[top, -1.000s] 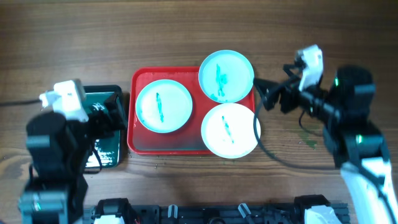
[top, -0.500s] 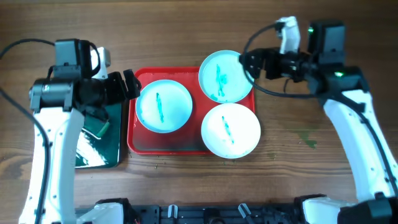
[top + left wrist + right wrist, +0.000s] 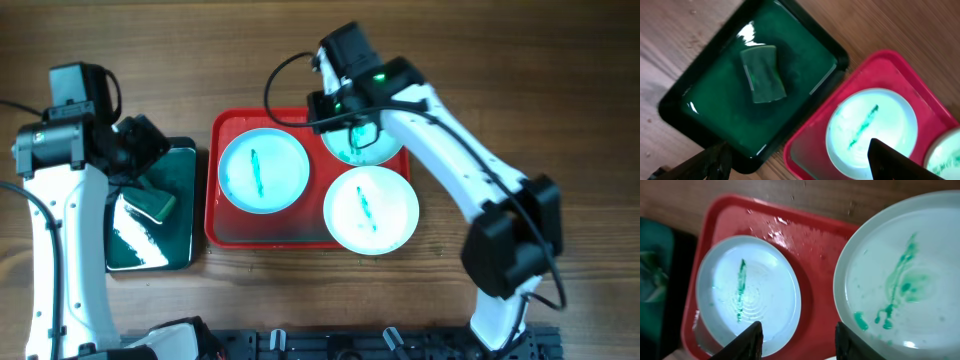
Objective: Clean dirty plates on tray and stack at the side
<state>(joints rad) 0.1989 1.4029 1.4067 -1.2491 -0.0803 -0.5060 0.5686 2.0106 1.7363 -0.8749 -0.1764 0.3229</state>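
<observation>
The red tray (image 3: 225, 230) holds three pale plates with teal smears: a left plate (image 3: 263, 170), a far right plate (image 3: 385, 148) and a near right plate (image 3: 370, 208) that overhangs the tray's rim. My right gripper (image 3: 338, 128) hovers over the strip of tray (image 3: 815, 255) between the left plate (image 3: 747, 295) and the far right plate (image 3: 905, 270). Its jaws stand apart with nothing in them. My left gripper (image 3: 148, 150) is open above the black tray, with the left plate (image 3: 870, 125) to its right.
A black tray with a green inside (image 3: 180, 225) lies left of the red tray, a green sponge (image 3: 762, 74) lying in it. The right arm and its cable hide part of the far right plate. Bare wooden table (image 3: 560, 120) surrounds both trays.
The right arm has swung left from the table's right side to over the far right plate, and its jaws have narrowed. The left gripper has drawn back from the red tray's edge to the black tray.
</observation>
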